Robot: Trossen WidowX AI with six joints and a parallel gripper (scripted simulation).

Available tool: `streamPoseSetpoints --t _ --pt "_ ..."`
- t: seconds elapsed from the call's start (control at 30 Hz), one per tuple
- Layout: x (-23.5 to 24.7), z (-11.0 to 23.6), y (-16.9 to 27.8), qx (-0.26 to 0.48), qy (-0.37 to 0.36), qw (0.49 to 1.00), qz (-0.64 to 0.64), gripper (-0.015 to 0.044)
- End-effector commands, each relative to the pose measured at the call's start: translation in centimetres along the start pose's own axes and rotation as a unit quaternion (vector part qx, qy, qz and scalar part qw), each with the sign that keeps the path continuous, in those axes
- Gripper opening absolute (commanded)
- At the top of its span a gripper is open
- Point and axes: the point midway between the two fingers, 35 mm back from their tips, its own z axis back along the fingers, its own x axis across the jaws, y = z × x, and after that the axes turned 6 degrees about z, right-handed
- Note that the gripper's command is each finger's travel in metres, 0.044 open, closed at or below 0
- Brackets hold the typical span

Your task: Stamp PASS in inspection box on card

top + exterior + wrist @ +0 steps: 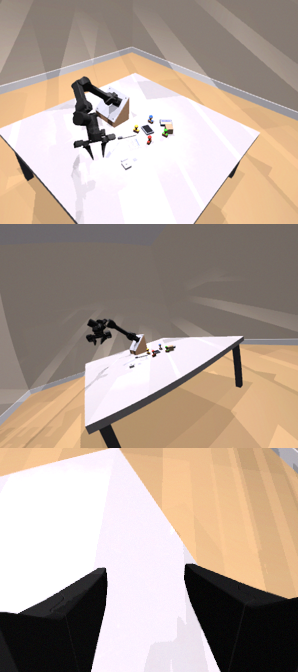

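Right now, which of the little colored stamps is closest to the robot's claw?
The yellow-topped stamp. It stands farthest left of the four, on the gripper's side of the dark ink pad. The red, blue and green ones stand farther off.

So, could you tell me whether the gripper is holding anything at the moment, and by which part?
Nothing is held: the gripper is open, with only the table visible between its fingers.
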Motion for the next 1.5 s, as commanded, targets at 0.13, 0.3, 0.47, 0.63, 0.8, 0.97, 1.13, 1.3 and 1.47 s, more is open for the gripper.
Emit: streamPoseSetpoints --t 0.13,0.3,0.47,0.63,0.8,0.97,1.13,1.3,1.47 --pt "13.4 -3.7 0.9 0.08 -0.12 0.989 -0.024 0.0211" --pt "21.6 -3.3 1.8 0.125 -0.181 0.975 -0.004 0.0211" --pt "27.8 -2.2 2.9 0.163 -0.219 0.962 0.018 0.0211" --pt "35.4 -0.6 5.3 0.225 -0.245 0.942 0.036 0.0211" --pt "42.0 1.9 8.4 0.284 -0.249 0.924 0.061 0.0211" --pt "48.0 5.3 12.5 0.338 -0.23 0.907 0.101 0.0211" --pt "52.7 9.3 17.3 0.376 -0.188 0.895 0.151 0.0211" --pt "54.8 10.8 19.3 0.385 -0.162 0.891 0.176 0.0211" --pt "54.8 10.8 19.3 0.385 -0.162 0.891 0.176 0.0211"
